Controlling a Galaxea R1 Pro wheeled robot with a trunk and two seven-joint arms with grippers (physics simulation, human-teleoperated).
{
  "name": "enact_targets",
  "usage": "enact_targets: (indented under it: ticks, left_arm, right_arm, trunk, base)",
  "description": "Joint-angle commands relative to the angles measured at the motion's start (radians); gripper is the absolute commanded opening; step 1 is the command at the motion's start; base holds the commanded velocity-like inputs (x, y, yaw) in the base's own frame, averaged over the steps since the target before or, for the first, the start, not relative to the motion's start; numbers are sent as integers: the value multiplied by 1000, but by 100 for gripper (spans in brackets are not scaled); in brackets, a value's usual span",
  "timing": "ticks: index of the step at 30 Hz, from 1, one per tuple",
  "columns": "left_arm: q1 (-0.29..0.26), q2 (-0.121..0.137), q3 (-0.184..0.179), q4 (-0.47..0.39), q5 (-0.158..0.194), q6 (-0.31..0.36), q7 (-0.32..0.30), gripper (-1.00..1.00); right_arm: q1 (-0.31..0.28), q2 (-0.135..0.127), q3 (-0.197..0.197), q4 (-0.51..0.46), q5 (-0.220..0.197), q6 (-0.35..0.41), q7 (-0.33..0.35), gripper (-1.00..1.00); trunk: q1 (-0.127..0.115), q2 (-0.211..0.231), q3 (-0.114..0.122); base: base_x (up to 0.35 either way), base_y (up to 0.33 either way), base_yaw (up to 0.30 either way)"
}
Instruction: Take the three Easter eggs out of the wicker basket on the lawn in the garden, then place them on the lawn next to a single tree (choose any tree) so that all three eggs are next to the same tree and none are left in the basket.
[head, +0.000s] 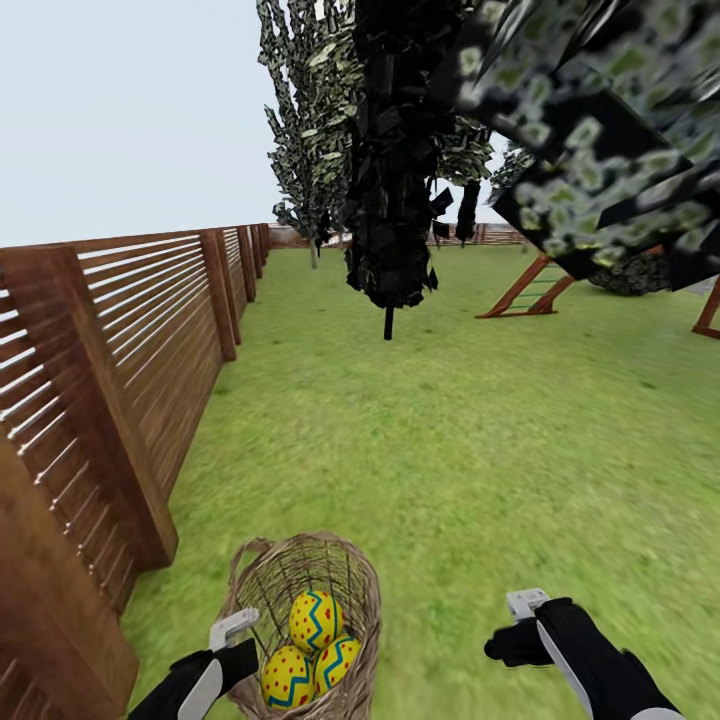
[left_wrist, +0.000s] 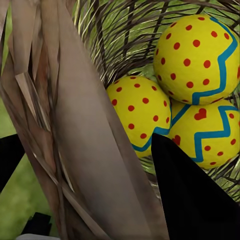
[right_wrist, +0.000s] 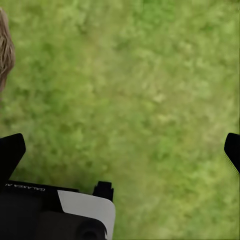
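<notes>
head view: one wicker basket held above the lawn near one slatted wooden fence, holding three easter eggs (yellow, blue zigzag, red dots); left gripper at the basket's rim, right gripper above bare grass well apart from it; one dark narrow tree ahead, one red-brown playset frame beyond. left wrist view: same three eggs touching one another inside the basket, the rim gripped between the dark fingers. right wrist view: two dark fingertips set wide apart over grass, holding nothing.
</notes>
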Motion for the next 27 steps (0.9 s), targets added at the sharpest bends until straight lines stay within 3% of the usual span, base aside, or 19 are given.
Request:
enact_targets:
  ticks: [1,18,27]
  left_arm:
    - [0,0,3,-3,11,6,4,-100]
    - [-1,-1,4,-3,11,5,4,-100]
    - [0,-1,4,-3,11,5,3,-100]
  right_arm:
    - [-1,-1,4,-2,-2,4,1,100]
    - [-1,3,4,0,-1,4,1,100]
    - [-1,3,5,0,0,4,1,100]
  trunk:
    - [1,-1,-2]
    - [1,-1,-2]
    - [1,-1,-2]
  base:
    - [339,0,0]
    - [329,21,0]
    - [12,260,0]
